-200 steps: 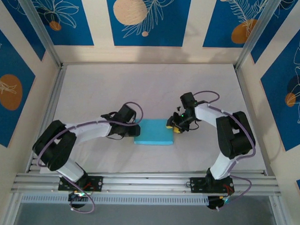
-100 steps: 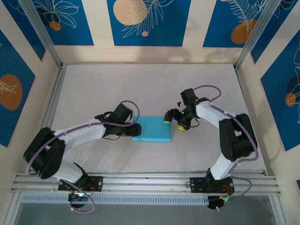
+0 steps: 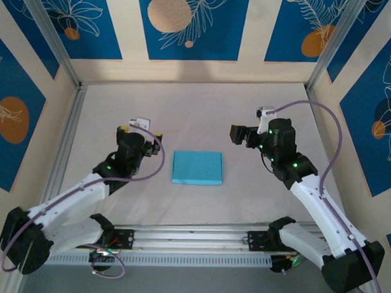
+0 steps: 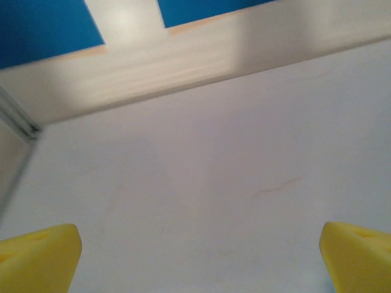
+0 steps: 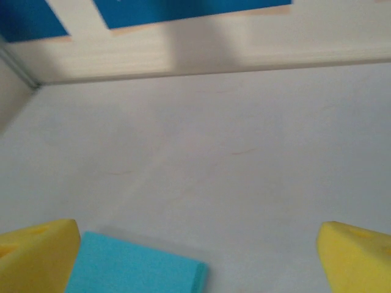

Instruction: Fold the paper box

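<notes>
Left fingers and right fingers spread, empty, paper box flat, corner in right wrist view

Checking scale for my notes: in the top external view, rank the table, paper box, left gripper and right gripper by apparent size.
1. table
2. paper box
3. left gripper and right gripper: they look alike, and both hang above the table, nearer the camera, so I leave them unranked.
</notes>
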